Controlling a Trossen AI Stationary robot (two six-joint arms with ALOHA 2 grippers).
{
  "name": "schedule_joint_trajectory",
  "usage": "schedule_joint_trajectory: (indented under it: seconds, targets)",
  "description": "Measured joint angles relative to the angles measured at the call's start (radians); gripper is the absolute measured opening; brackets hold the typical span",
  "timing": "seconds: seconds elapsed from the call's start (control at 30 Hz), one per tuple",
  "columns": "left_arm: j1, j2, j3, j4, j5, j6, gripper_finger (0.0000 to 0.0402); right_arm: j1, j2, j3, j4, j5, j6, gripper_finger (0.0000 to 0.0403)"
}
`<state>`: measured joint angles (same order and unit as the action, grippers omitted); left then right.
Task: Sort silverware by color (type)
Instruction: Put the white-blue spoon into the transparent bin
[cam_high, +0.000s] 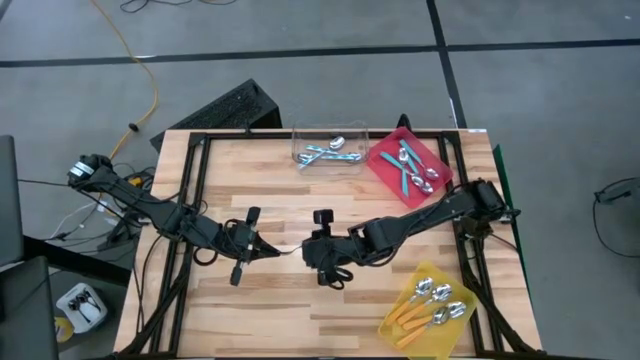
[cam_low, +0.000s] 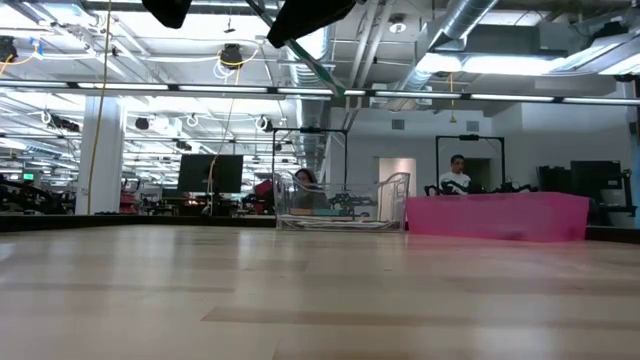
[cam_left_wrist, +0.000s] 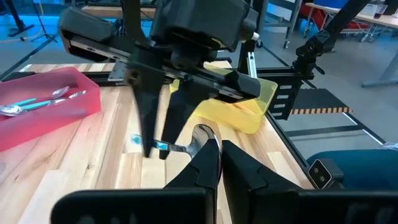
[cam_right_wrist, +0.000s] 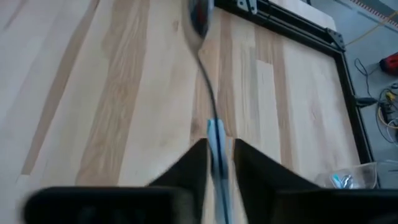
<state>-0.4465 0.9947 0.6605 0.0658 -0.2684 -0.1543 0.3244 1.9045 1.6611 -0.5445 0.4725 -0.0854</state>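
Mid-tabletop, over bare pale wood planks: steady the light-blue-handled metal spoon (cam_right_wrist: 211, 99) held aloft between both arms, left gripper (cam_left_wrist: 214, 163) clenched at its bowl, right gripper (cam_right_wrist: 219, 163) pinching its handle, confirm that pinch, then release left before carrying to the clear plastic tray (cam_high: 330, 150) at the far edge.

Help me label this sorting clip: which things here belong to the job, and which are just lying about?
Job:
right gripper closing on a blue-handled spoon, its bowl at the shut left gripper
teal spoons in the red tray
light blue spoons in the clear tray
orange spoons in the yellow tray

Lying about:
yellow cable
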Motion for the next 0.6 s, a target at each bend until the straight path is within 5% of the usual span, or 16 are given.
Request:
schedule_joint_trajectory:
  seconds: [0.07,0.33,0.6]
  targets:
    - [0.001,0.0,0.0,0.002,-0.005,0.0,0.0,0.0,0.0,0.0,-0.008,-0.008,-0.008,0.0046]
    - [0.0,0.0,0.0,-0.001,-0.002,0.001,0.0007,0.009,0.0,0.0,-0.015,-0.004,-0.017,0.0042]
    - [0.0,-0.008,0.001,-0.019,0.038,0.038,0.0092,0.023,-0.018,-0.001,-0.062,0.004,-0.025,0.0042]
